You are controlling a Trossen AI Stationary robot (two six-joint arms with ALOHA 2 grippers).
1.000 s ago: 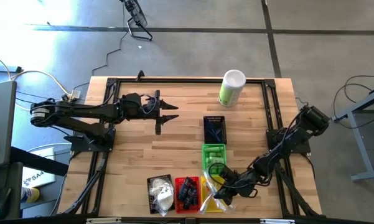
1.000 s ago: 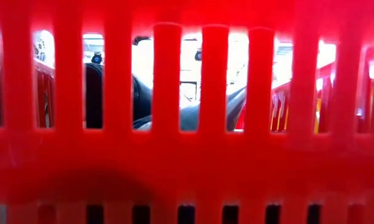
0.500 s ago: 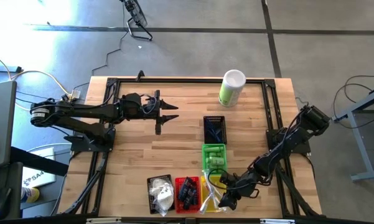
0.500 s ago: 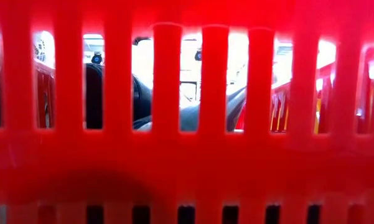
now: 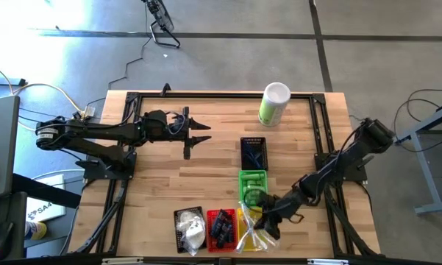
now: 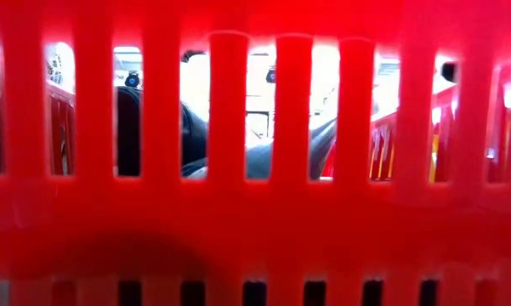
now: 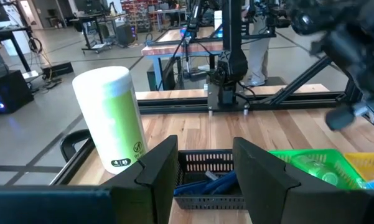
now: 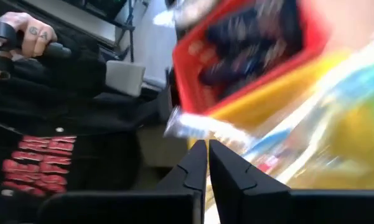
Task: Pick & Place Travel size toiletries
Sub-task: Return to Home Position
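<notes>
Left pincer [image 7: 205, 142] part open, empty, over the counter's [image 5: 162, 184] left half | travel size toiletries [image 5: 222, 227] lie in baskets at the near edge | right pincer [image 8: 208, 146] closed, empty, above the yellow basket [image 5: 240, 220] | red basket [image 6: 255, 221] wall blocks the low view.

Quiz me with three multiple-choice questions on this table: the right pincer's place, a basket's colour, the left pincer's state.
1. The right pincer is: A by the yellow basket; B beside the canister; C out of view.
2. The basket nearest the canister is: A red; B black; C yellow.
3. The left pincer is: A shut on a tube; B shut on a bottle; C open, empty.
Answers: A, the high view shows it there; B, the black basket lies closest to it; C, its jaws stand apart, empty.
</notes>
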